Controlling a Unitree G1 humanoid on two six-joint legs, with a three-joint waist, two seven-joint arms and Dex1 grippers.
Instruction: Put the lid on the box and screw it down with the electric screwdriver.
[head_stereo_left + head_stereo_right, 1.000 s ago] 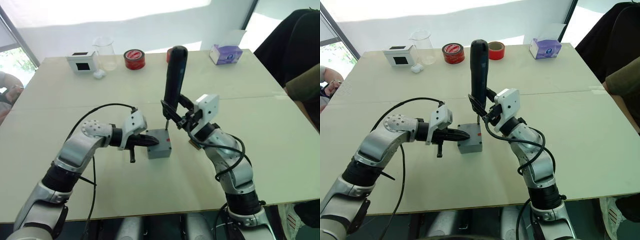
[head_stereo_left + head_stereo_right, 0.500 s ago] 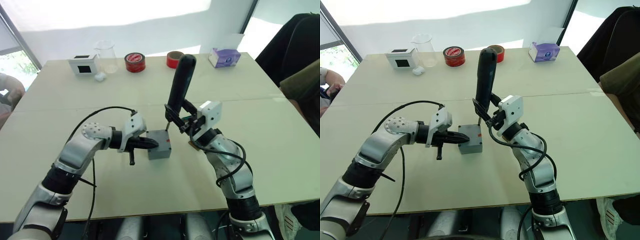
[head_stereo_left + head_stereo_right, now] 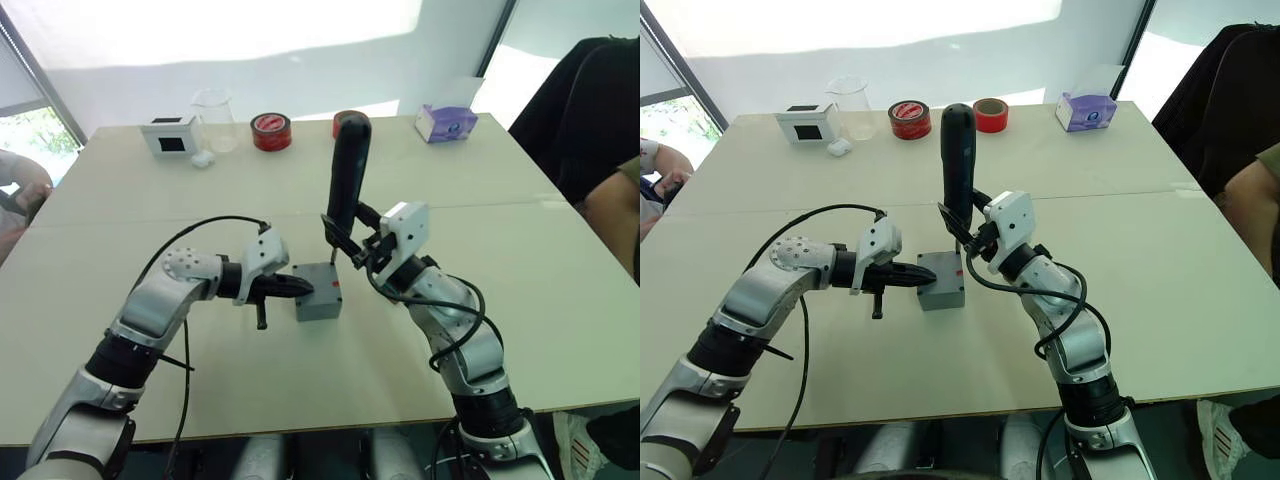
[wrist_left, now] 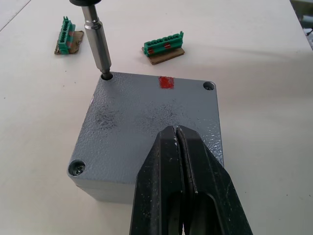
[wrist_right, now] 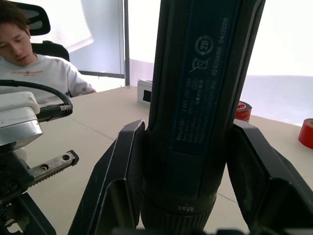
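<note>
- The lid (image 4: 151, 132) sits on the box (image 3: 322, 303) at the centre of the desk (image 3: 560, 300); the left gripper (image 4: 182, 161), fingers together, presses on it, probably to steady it.
- The right gripper (image 5: 188, 161) is clamped round the upright electric screwdriver (image 3: 347, 175).
- The left wrist view shows what the eye views don't: the bit (image 4: 98, 44) seated in a corner hole, upper left of that frame, and a screw (image 4: 77, 168) at lower left.

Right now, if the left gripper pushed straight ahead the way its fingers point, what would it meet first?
The left gripper, fingers shut, already lies over the lid. Straight ahead it would probably slide across the lid towards the red mark; contact is unclear.
</note>
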